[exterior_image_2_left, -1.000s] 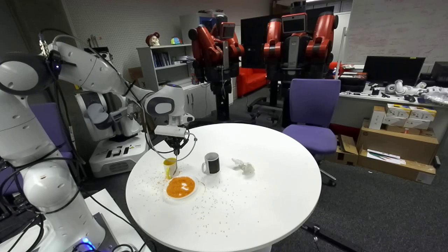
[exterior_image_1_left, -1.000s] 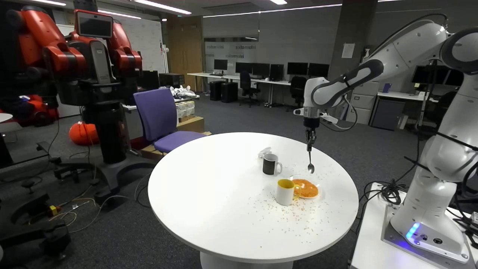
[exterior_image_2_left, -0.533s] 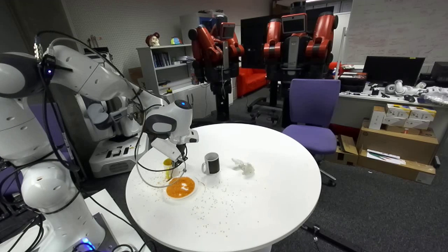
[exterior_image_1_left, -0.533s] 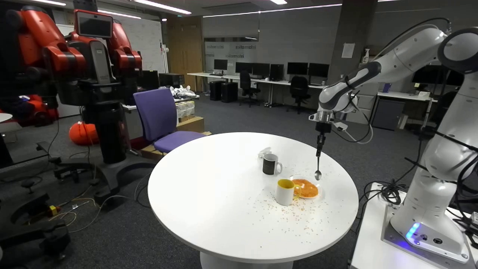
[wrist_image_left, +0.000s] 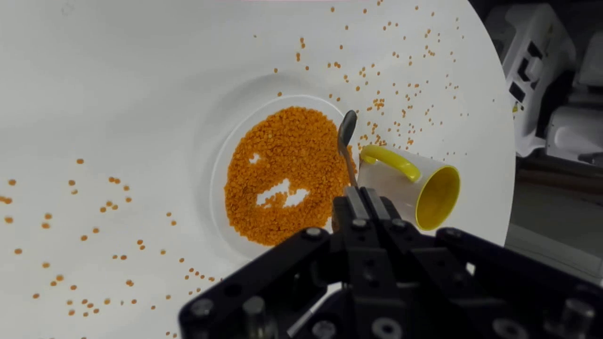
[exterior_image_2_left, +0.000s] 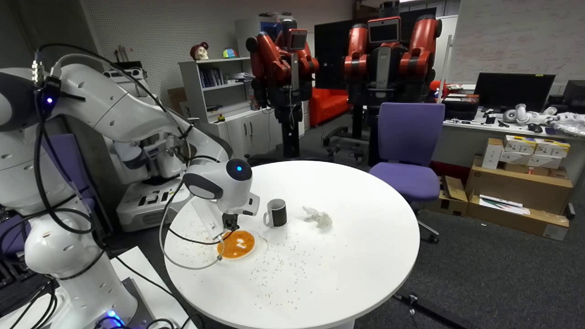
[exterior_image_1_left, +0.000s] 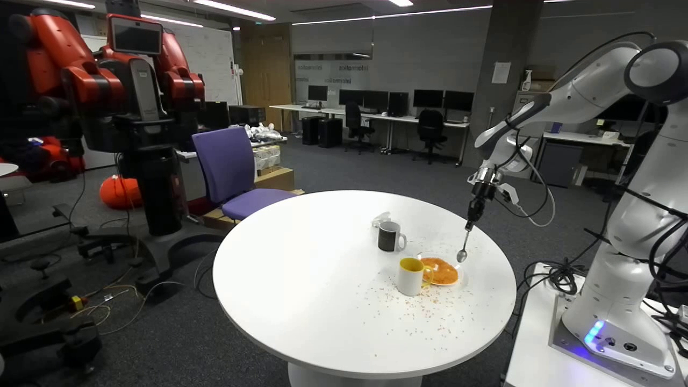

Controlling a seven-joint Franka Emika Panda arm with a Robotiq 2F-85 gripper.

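Observation:
My gripper (wrist_image_left: 362, 189) is shut on the handle of a metal spoon (wrist_image_left: 347, 128), which points down and away from the fingertips. In an exterior view the spoon (exterior_image_1_left: 462, 256) hangs tilted near the plate's far edge, apparently above the table. A white plate (wrist_image_left: 215, 188) holds a layer of orange grains (wrist_image_left: 292, 146) with a few bare patches. A white mug (wrist_image_left: 388, 181) with yellow inside and handle stands close beside the plate. It also shows in an exterior view (exterior_image_1_left: 410, 282). Elsewhere the arm hides this mug, and the spoon is hidden there too, under the gripper (exterior_image_2_left: 231, 224).
A black and white mug (exterior_image_1_left: 387, 239) stands behind the plate on the round white table (exterior_image_1_left: 301, 279). A crumpled clear plastic piece (exterior_image_2_left: 320, 219) lies beyond it. Loose grains are scattered round the plate. A purple chair (exterior_image_2_left: 406, 178) stands at the table's edge.
The arm has drawn back toward its base and lowered. The gripper has tilted, bringing the spoon down near the plate's edge. The arm now covers the yellow-lined mug in an exterior view.

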